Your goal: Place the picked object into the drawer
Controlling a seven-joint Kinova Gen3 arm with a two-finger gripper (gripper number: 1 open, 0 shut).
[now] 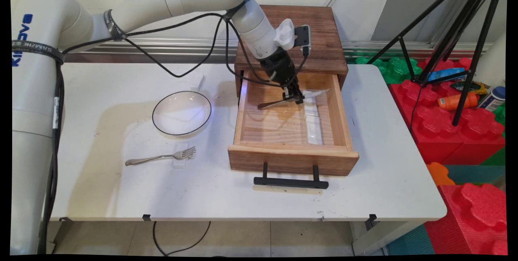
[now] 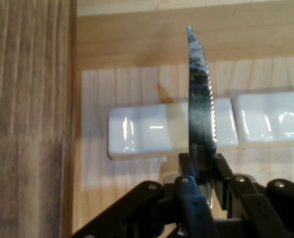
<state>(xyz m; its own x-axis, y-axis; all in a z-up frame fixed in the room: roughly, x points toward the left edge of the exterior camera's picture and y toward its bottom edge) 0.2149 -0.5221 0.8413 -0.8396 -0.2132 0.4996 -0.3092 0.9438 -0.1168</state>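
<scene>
Serrated silver table knife (image 2: 201, 94) was clamped in your black two-finger gripper (image 1: 293, 98), held over the back of the open wooden drawer (image 1: 292, 153). Step looked like carrying it above the white rectangular rests (image 2: 169, 131) on the drawer floor. Any next move needed blade clearance from the drawer walls. On the white desk (image 1: 384, 164): white black-rimmed bowl (image 1: 182, 113), silver fork (image 1: 162, 157). Knife handle was visible beside the gripper.
</scene>
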